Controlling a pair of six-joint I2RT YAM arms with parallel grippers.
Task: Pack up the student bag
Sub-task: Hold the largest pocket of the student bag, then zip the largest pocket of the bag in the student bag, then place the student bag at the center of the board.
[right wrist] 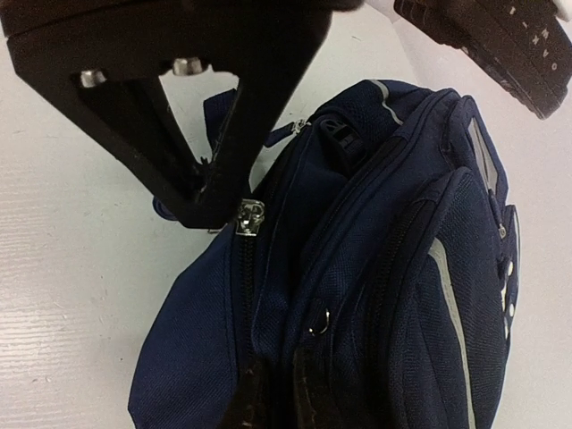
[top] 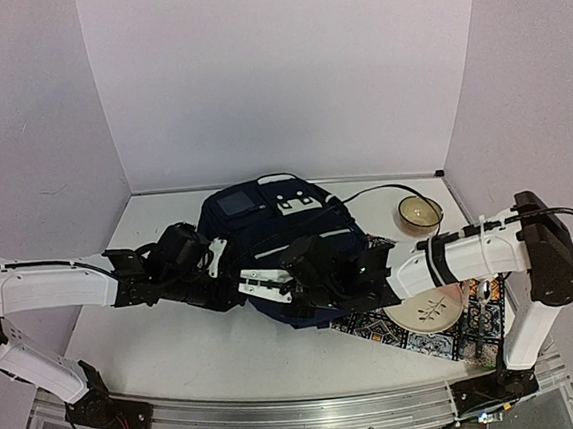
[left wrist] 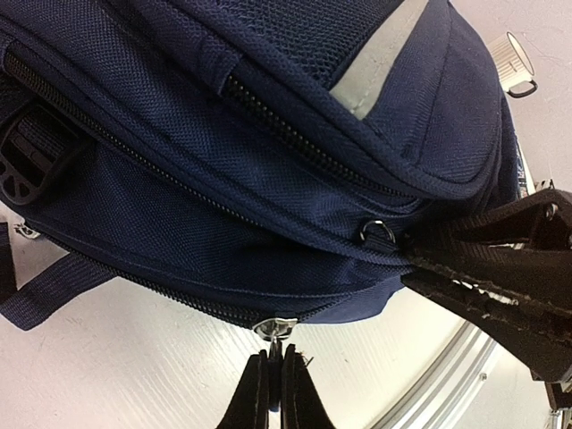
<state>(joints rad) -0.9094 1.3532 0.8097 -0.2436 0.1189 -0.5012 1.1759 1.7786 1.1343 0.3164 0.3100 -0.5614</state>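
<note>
Two arms meet over the student bag [top: 298,229], which lies in the middle of the desk [top: 157,336]; the top view hides both grips. Left wrist: my left jaws pinch shut on a zipper pull [left wrist: 274,328], and it could slip free. Right wrist: my right jaws clamp the bag's seam beside a metal ring [right wrist: 318,323]; if that hold gives, the bag drags.

The top camera looked down from behind the near edge over the whole worktop [top: 177,334]; both wrist cameras closely faced the navy backpack [left wrist: 268,206].
</note>
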